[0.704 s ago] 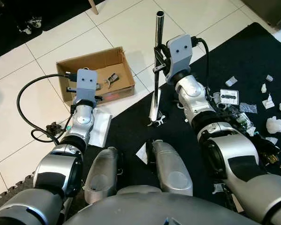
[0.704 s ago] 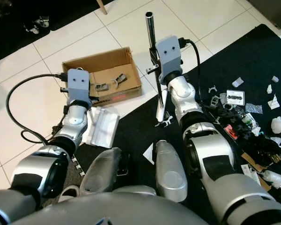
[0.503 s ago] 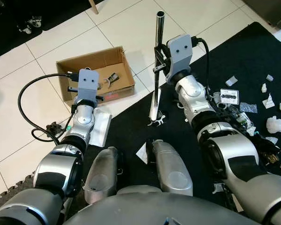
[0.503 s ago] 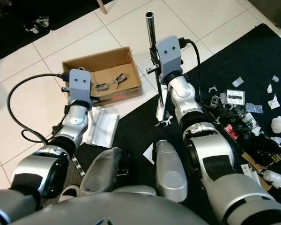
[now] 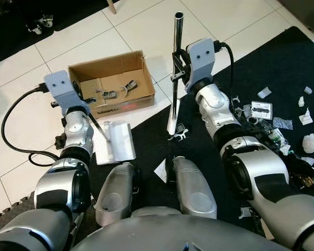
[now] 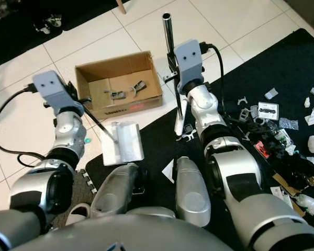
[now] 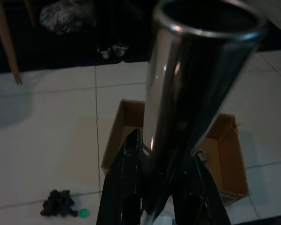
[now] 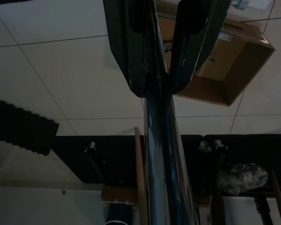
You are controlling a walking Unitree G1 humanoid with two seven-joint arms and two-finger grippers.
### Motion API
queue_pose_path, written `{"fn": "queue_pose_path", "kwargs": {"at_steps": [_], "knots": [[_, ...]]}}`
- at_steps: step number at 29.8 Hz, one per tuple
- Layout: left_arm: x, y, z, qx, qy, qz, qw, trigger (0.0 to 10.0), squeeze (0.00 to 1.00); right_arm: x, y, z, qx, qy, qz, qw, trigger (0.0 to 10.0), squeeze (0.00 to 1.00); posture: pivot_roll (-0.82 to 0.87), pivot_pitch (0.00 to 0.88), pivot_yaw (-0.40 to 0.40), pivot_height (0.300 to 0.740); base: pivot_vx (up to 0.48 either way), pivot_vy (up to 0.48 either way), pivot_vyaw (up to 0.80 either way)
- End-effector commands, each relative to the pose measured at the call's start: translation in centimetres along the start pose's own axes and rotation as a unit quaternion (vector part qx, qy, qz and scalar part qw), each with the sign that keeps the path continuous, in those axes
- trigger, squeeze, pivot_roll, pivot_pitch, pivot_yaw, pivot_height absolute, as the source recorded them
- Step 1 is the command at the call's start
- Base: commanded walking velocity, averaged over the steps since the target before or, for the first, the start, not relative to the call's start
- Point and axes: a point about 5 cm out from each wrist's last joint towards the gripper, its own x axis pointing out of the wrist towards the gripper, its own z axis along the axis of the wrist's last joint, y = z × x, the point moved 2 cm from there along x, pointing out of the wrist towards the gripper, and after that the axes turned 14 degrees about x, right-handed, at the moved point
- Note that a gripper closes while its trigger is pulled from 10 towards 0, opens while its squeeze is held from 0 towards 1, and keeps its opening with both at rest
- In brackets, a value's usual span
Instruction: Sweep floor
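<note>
Two tools in play: chrome broom handle (image 5: pixel 175 68) in the right gripper (image 5: pixel 179 67), white dustpan (image 5: pixel 116 142) on a thin dark handle held by the left gripper (image 5: pixel 86 111).
Right gripper: fingers (image 8: pixel 131 51) clenched on either side of the chrome tube, well up the shaft; handle near upright, leaning slightly.
Left gripper: fingers (image 7: pixel 126 187) closed around a shiny tube in the left wrist view; judged to be the dustpan's handle.
Broom foot: resting just inside the near-left edge of the black mat (image 5: pixel 272 63), beside a small white plastic scrap (image 5: pixel 179 134).
Dustpan: flat on the white tile floor (image 5: pixel 21 120), straddling the mat's left edge, near the cardboard box (image 5: pixel 111 83).
Box: open on the tiles beyond the dustpan, with a few small clips inside.
Litter: white and dark scraps (image 5: pixel 282 123) scattered toward the mat's right edge, well apart from the dustpan; one white paper triangle (image 5: pixel 160 170) near the robot's feet.
Step in hand: probably positioning the pan and broom ahead of a stroke; most litter not yet gathered.
Next move calls for: dragging the broom foot across the mat toward the dustpan's open lip, keeping the pan flat and steady.
</note>
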Motion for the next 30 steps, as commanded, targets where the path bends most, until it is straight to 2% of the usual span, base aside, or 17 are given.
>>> {"fn": "queue_pose_path", "kwargs": {"at_steps": [1, 4, 8, 9, 16, 22, 30], "knots": [[0.3, 0.6, 0.1, -0.027, 0.008, 0.003, 1.000, 10.0, 0.00, 0.2, 0.1, 0.4, -0.001, -0.010, 0.003, 1.000, 10.0, 0.00, 0.01, 0.096, 0.020, 0.740, 0.000, 0.000, 0.00], [0.8, 1.3, 0.5, -0.020, 0.007, 0.003, 1.000, 10.0, 0.00, 0.2, 0.0, 0.5, -0.002, -0.009, 0.002, 1.000, 10.0, 0.00, 0.01, 0.087, 0.019, 0.740, 0.000, 0.000, 0.00], [0.9, 1.5, 0.6, -0.016, 0.005, 0.001, 1.000, 10.0, 0.00, 0.2, 0.0, 0.5, -0.003, -0.009, 0.002, 1.000, 10.0, 0.00, 0.01, 0.087, 0.019, 0.740, 0.000, 0.000, 0.00], [1.2, 1.5, 1.0, 0.003, -0.001, -0.016, 1.000, 10.0, 0.00, 0.2, -0.1, 0.5, -0.004, -0.010, 0.002, 1.000, 10.0, 0.00, 0.01, 0.087, 0.019, 0.740, 0.000, 0.000, 0.00], [1.0, 0.5, 0.6, 0.041, 0.002, -0.055, 0.998, 10.0, 0.00, 0.1, -0.1, 0.5, -0.006, -0.010, 0.001, 1.000, 10.0, 0.00, 0.01, 0.080, 0.023, 0.740, 0.000, 0.000, 0.00], [0.8, 0.5, 0.2, 0.040, 0.005, -0.055, 0.998, 10.0, 0.00, -0.1, -0.3, 0.1, -0.006, -0.005, -0.002, 1.000, 10.0, 0.00, 0.01, 0.088, 0.024, 0.740, 0.000, 0.000, 0.00], [0.5, 0.5, -0.1, 0.042, 0.006, -0.059, 0.997, 10.0, 0.00, -1.2, -1.4, -1.2, -0.019, 0.023, -0.020, 0.999, 10.0, 0.00, 0.02, 0.099, 0.028, 0.740, 0.000, 0.000, 0.00]]}}
